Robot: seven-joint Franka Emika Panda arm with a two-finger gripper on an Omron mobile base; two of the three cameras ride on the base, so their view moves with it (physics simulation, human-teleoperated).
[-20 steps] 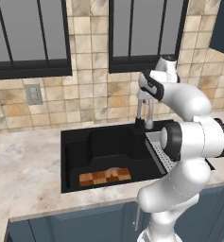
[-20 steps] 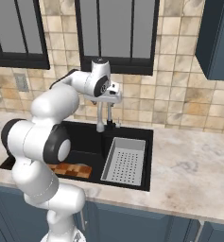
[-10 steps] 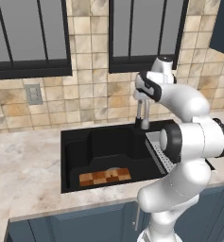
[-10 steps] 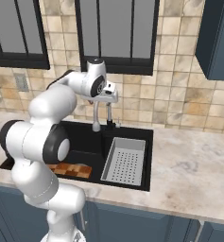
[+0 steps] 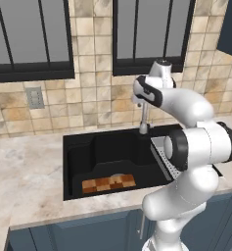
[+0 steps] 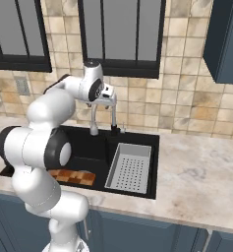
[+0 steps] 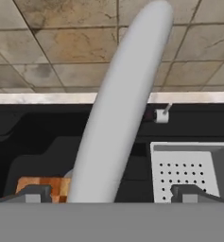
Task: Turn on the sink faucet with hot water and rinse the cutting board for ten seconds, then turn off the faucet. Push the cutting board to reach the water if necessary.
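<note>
The sink (image 5: 83,147) is a black basin sunk into the marbled surface (image 6: 196,172). Taking the sink as landmark: the cutting board (image 5: 109,183) lies flat on the sink floor at its front edge, in the left part of the basin, and a grey perforated drainer tray (image 6: 130,168) sits in the right part of the basin, apart from the board. No stream shows under the spout.

The sink faucet (image 6: 94,120) rises from the sink's back rim, its spout arching forward over the basin. The hand (image 7: 108,194) is up at the faucet's arch, above the sink's back half. Its fingers (image 7: 33,193) stand spread wide, one on each side of the spout, which runs between them in the hand view; whether they touch it cannot be told. The cutting board lies well below the hand, towards the sink's front
</note>
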